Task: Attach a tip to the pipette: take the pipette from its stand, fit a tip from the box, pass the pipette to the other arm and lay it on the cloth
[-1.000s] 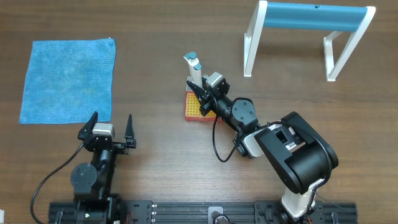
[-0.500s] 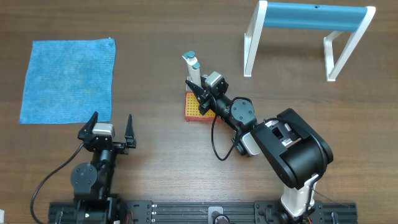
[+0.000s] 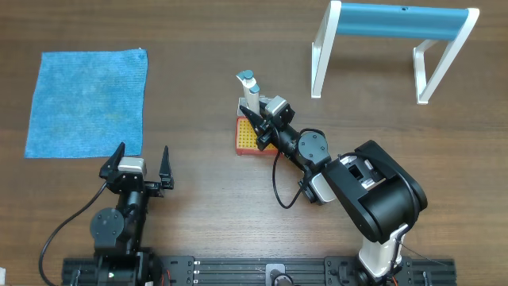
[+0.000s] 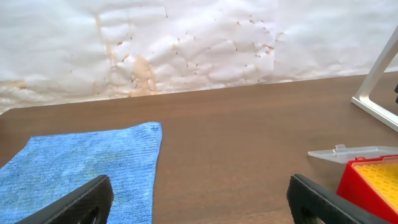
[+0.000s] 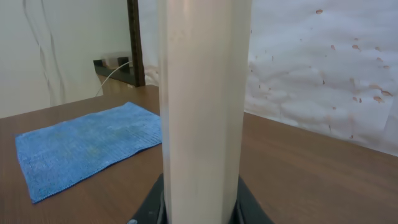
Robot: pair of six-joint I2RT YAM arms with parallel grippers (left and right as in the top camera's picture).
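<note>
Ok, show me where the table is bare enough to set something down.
Bare table lies between the blue cloth and the tip box, and in front of the stand. Crowded at the tip box, where the right gripper holds the pipette.

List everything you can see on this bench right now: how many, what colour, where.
cloth: one, blue, flat, table's far left
stand: one, white with blue bar, far right
tip box: one, red with yellow insert, mid-table
lid: one, clear, beside the tip box
pipette: one, white, upright in the right gripper
table: one, brown wood, under everything
left gripper: one, black, open, near the cloth
right gripper: one, black, shut on the pipette
</note>
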